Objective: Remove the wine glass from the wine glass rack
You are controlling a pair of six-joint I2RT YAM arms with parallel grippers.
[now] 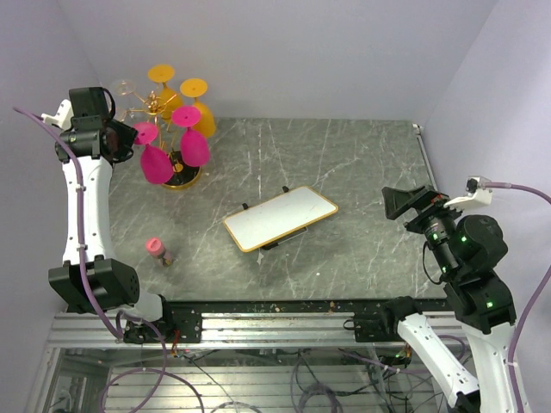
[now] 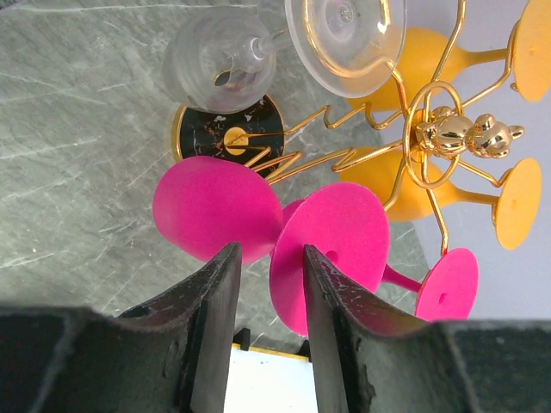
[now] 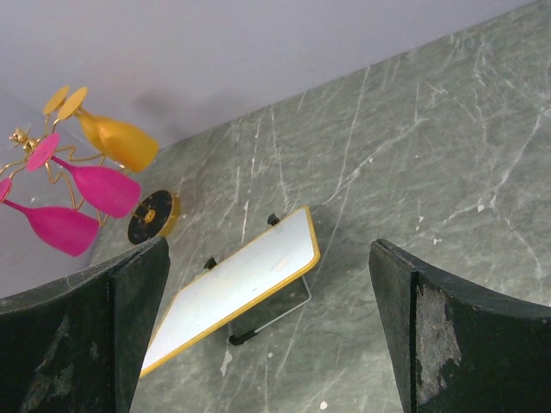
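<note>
At the far left of the tabletop the wine glass rack holds its glasses upside down, and the left tool, narrowly parted and empty, faces the nearest pink wine glass, so the approach seems in hand and next comes closing on its foot, while the right tool hangs spread wide.

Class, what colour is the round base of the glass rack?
The base is black with white flecks and a gold rim; clearest in left wrist view.
</note>
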